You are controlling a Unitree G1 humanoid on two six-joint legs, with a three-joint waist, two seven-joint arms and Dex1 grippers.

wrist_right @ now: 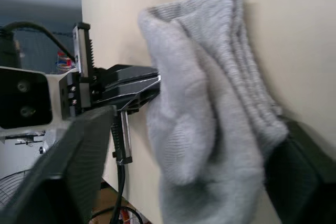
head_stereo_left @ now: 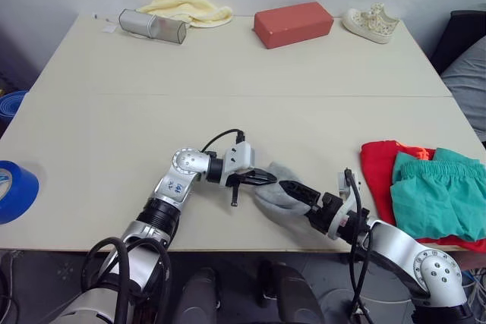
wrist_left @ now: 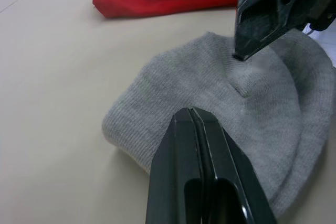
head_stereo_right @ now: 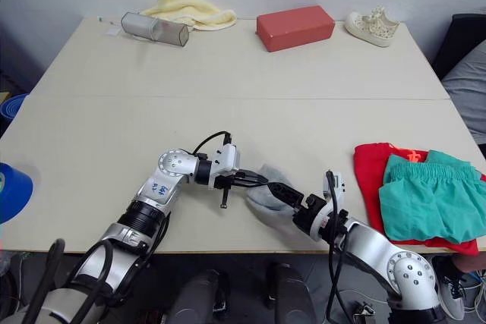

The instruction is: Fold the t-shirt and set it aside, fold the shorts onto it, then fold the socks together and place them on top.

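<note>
The light grey socks (head_stereo_left: 277, 191) lie bunched near the table's front edge. My left gripper (head_stereo_left: 272, 177) is shut, its fingertips touching the socks' left edge with no fabric seen between them (wrist_left: 190, 111). My right gripper (head_stereo_left: 292, 190) comes in from the right and is open, its fingers straddling the sock bundle (wrist_right: 210, 103). One finger (wrist_left: 247, 35) presses on the top of the socks. At the right edge the folded red t-shirt (head_stereo_left: 376, 168) lies flat with the teal shorts (head_stereo_left: 440, 195) folded on it.
Along the far edge of the table (head_stereo_left: 228, 96) sit a clear cylinder (head_stereo_left: 152, 26), a pale yellow cloth (head_stereo_left: 186, 5), a red block (head_stereo_left: 293, 23) and a cream shoe (head_stereo_left: 370, 23). A blue tape roll (head_stereo_left: 11, 191) is at the left edge.
</note>
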